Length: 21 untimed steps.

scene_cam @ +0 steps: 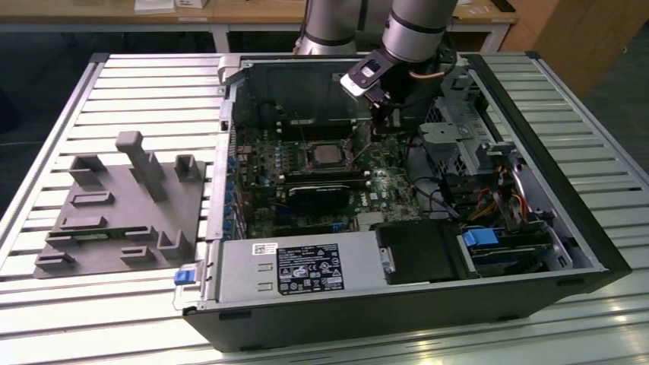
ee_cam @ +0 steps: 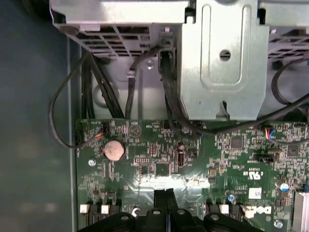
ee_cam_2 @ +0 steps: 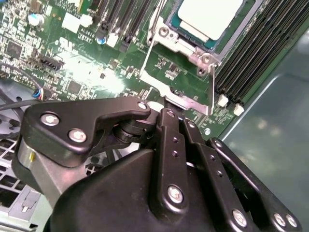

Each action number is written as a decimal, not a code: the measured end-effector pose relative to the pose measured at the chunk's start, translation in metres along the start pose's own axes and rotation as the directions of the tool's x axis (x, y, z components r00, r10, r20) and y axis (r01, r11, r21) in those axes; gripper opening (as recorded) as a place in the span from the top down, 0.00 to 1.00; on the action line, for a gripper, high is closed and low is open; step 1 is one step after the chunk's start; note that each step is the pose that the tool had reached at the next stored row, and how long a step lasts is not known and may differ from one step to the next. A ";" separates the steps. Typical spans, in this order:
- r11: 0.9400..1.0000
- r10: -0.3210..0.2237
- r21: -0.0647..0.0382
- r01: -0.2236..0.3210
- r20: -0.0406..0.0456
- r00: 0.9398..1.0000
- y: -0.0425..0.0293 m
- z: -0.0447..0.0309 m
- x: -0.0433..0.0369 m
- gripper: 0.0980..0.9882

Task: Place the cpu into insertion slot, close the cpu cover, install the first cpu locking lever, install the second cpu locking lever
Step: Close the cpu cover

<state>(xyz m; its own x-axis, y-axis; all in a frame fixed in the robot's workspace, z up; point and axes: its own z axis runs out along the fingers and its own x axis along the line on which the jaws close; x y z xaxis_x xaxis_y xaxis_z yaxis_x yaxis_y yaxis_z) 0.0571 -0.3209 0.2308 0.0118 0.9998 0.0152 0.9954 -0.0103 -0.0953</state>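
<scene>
The cpu (ee_cam_2: 210, 14) lies flat in the insertion slot (ee_cam_2: 186, 44) with its pale metal top showing; in the exterior view the cpu (scene_cam: 327, 154) sits mid-board. The cpu cover (ee_cam_2: 174, 93), a thin silver frame, stands tilted up off the slot, and green board shows through its window. My gripper (ee_cam_2: 166, 113) is shut with nothing between its fingers, and the tips are right at the cover's free edge. In the exterior view my gripper (scene_cam: 381, 129) hangs just to the right of the slot. The shut fingertips (ee_cam: 166, 212) sit low over the board in the first wrist view.
Long black memory slots (ee_cam_2: 251, 53) run beside the socket. A black block (scene_cam: 322, 194) sits below it. A metal drive cage (ee_cam: 222, 63) and loose black cables (ee_cam: 96, 92) crowd the case wall. A power supply (scene_cam: 304, 266) lies in front, and a grey fixture (scene_cam: 121, 205) on the table at the exterior view's left.
</scene>
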 end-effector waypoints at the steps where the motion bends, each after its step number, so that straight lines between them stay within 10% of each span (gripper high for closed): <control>1: 1.000 0.000 0.000 0.000 0.000 1.000 -0.0012 0.0001 0.0000 1.00; 21: 1.000 -0.001 -0.003 0.001 -0.002 1.000 -0.0362 0.0035 0.0011 1.00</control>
<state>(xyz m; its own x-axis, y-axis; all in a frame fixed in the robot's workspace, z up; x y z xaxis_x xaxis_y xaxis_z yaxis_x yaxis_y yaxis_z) 0.0207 -0.3194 0.2307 0.0114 0.9998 0.0176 0.9957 -0.0097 -0.0918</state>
